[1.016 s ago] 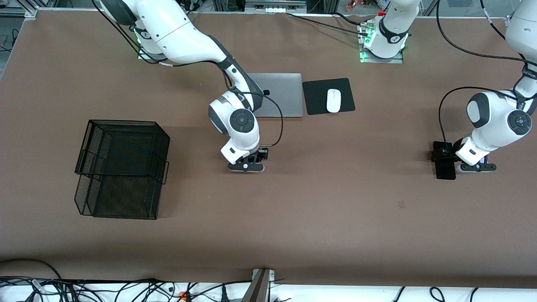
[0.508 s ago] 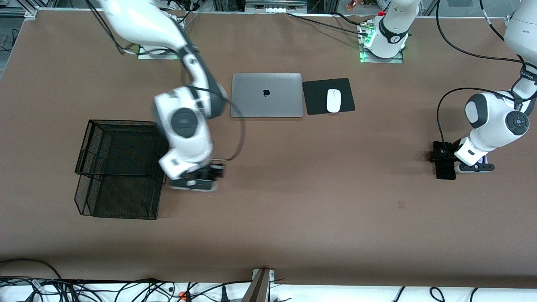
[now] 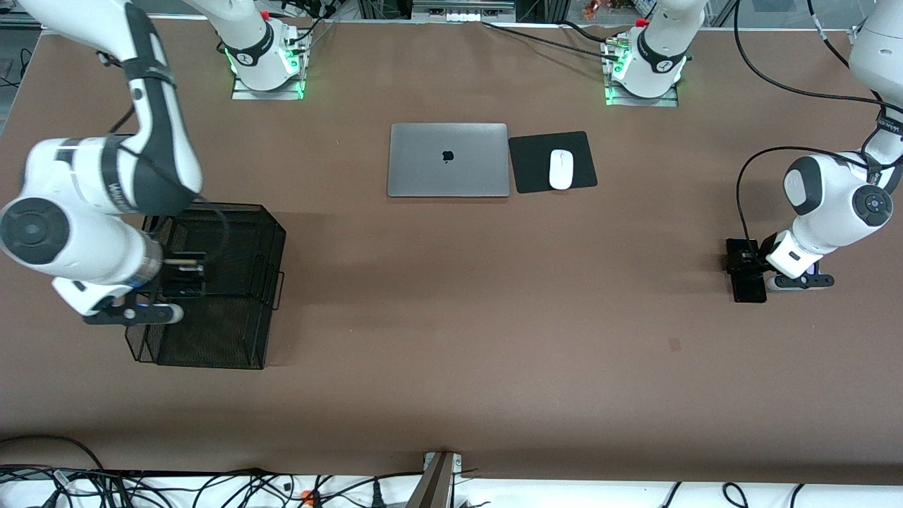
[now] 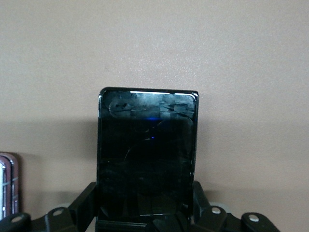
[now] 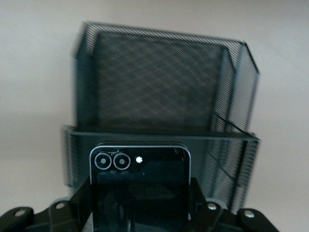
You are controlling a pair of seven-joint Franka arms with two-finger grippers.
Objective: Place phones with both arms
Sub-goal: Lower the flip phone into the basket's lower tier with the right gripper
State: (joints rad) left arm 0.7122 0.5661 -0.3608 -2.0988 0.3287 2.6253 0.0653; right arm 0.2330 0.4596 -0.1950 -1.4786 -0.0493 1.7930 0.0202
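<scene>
My left gripper [image 4: 146,195] is down at the table near the left arm's end, shut on the long black phone [image 4: 147,145]; a finger presses each long side. That phone [image 3: 749,288] pokes out from under the wrist. Beside it a pale lavender phone [image 4: 6,186] shows only as a sliver, mostly hidden under the arm. My right gripper [image 5: 140,205] is shut on the small squarish black phone [image 5: 140,176], whose twin camera rings show. It hangs over the edge of the black mesh basket [image 3: 271,254] toward the right arm's end of the table.
A closed silver laptop [image 3: 448,160] lies near the bases. Beside it is a white mouse [image 3: 561,169] on a black pad [image 3: 529,176]. The mesh basket [image 5: 164,82] has two tiers. Cables run along the table edge nearest the front camera.
My right arm has swung from the table's middle, near the laptop, over to the mesh basket, carrying the squarish black phone. My left gripper has closed on the long black phone without moving much.
</scene>
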